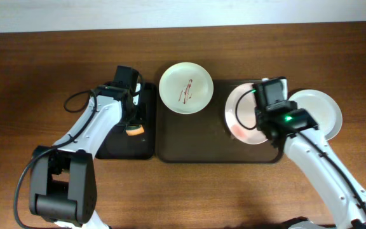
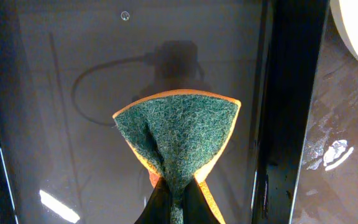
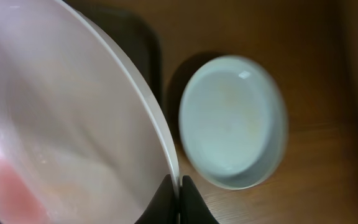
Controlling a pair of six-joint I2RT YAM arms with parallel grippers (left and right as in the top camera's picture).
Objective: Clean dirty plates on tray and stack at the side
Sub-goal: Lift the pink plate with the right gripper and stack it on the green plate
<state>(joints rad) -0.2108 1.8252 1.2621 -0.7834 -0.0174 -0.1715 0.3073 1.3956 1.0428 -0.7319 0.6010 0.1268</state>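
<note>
nearest my left wrist lens is the sponge point(image 2: 176, 134), green scrub face with an orange edge. the left gripper point(image 2: 176, 202) has its jaws closed tight on the sponge's lower end. it hangs over the black tray point(image 2: 61, 93), apart from any plate. the right gripper point(image 3: 180, 198) is clamped on the rim of the pink-white plate point(image 3: 61, 118), which looks tipped above the right end of the brown tray point(image 1: 196, 143).

by my reckoning the job is about a third done. the pale green plate point(image 3: 234, 121) sits on the bare table point(image 1: 37, 63) just right of the tray and looks clean. the held plate shows a pinkish patch low on its face; i can't tell whether that is dirt or tint. the smeared plate point(image 1: 185, 88) straddles the tray's far edge, not yet wiped.

only the overhead shows those red-brown smears and both arms together. only the right wrist view shows the pinch on the rim, and only the left wrist view shows the sponge's fold.
</note>
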